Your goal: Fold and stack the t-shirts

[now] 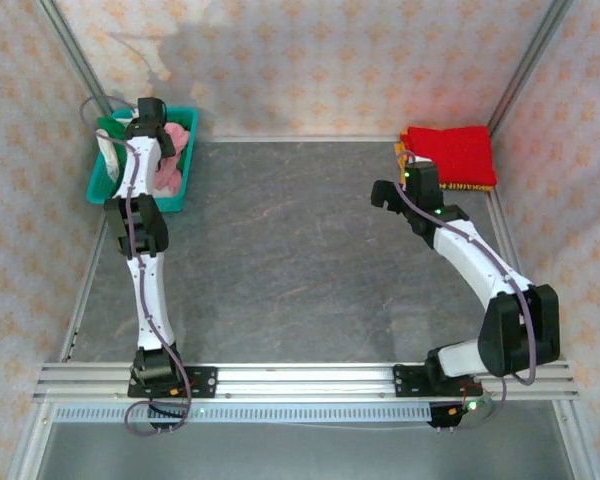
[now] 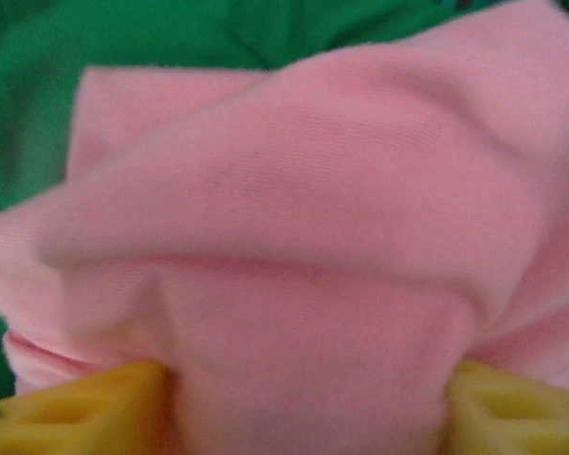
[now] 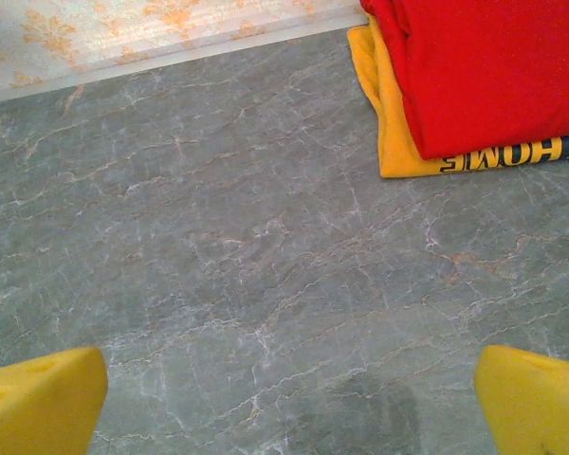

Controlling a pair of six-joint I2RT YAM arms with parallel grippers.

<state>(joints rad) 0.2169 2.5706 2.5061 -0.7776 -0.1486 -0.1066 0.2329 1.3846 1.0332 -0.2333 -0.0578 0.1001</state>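
In the left wrist view a light pink t-shirt (image 2: 303, 209) bulges between my yellow fingers (image 2: 76, 412), pressed against both pads, and my left gripper (image 2: 308, 408) is closing on it. A dark green t-shirt (image 2: 171, 38) lies under and behind it. From above, the left gripper (image 1: 158, 128) reaches down into the teal basket (image 1: 95, 185), where the pink t-shirt (image 1: 178, 140) lies. My right gripper (image 1: 395, 190) hovers open over bare table, its fingers (image 3: 43, 398) wide apart around nothing. A folded red t-shirt (image 1: 450, 150) lies on a folded orange-yellow one (image 3: 389, 104) at the back right.
The basket stands in the back left corner against the patterned wall and also holds some white cloth (image 1: 108, 155). The grey marbled table (image 1: 300, 260) stretches between the two arms. An aluminium rail (image 1: 310, 378) runs along the near edge.
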